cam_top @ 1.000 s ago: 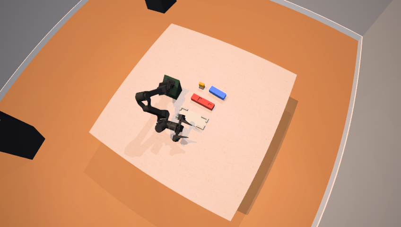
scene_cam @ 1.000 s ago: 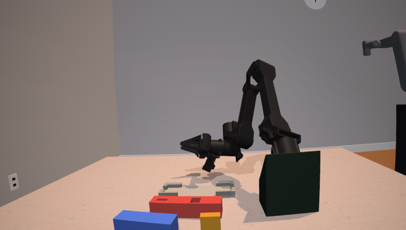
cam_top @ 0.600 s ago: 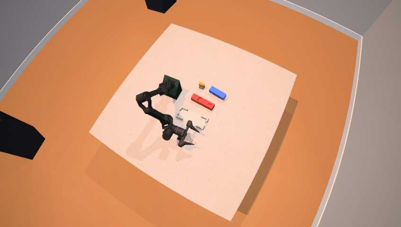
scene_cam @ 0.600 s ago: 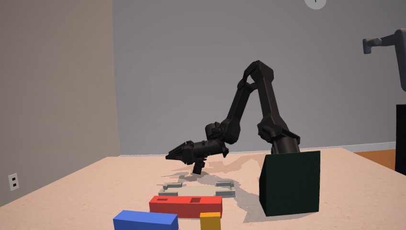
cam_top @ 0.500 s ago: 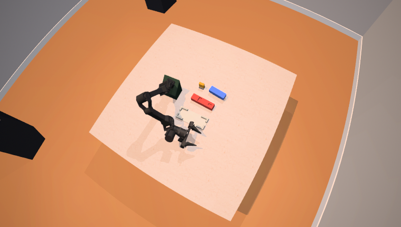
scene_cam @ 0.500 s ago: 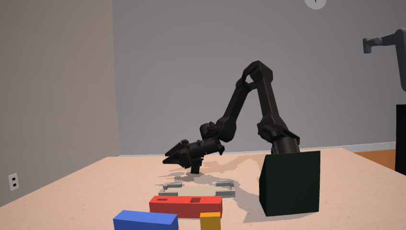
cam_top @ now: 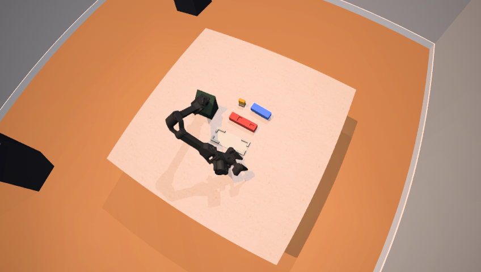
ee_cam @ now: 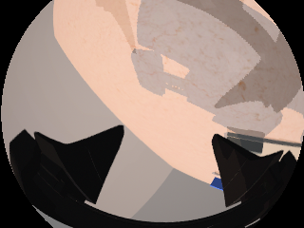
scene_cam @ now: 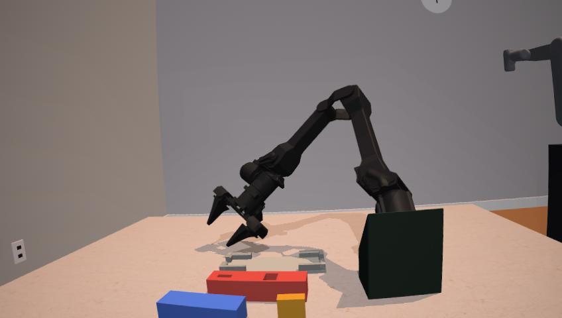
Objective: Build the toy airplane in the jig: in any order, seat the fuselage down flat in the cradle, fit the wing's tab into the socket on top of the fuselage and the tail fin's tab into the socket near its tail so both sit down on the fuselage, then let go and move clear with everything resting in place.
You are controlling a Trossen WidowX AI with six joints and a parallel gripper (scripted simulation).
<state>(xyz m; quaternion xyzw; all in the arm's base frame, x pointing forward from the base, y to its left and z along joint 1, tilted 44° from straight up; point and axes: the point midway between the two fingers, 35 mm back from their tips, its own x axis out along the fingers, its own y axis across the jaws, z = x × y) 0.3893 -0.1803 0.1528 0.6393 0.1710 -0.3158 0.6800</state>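
Observation:
The red fuselage [cam_top: 243,121] [scene_cam: 256,284] with two dark sockets on top lies flat on the table beside the cream jig cradle [cam_top: 231,139] [scene_cam: 268,263], which holds nothing. The blue wing [cam_top: 261,110] [scene_cam: 201,304] lies beyond the fuselage, and a sliver of it shows in the wrist view [ee_cam: 217,182]. The small orange tail fin [cam_top: 241,101] [scene_cam: 291,305] stands near it. My gripper [cam_top: 237,162] [scene_cam: 226,226] [ee_cam: 171,135] is open and empty, tilted down above the table at the cradle's far end from the arm base.
The dark green base block [cam_top: 208,103] [scene_cam: 401,252] carries the arm beside the cradle. Black pedestals are on the orange floor off the table.

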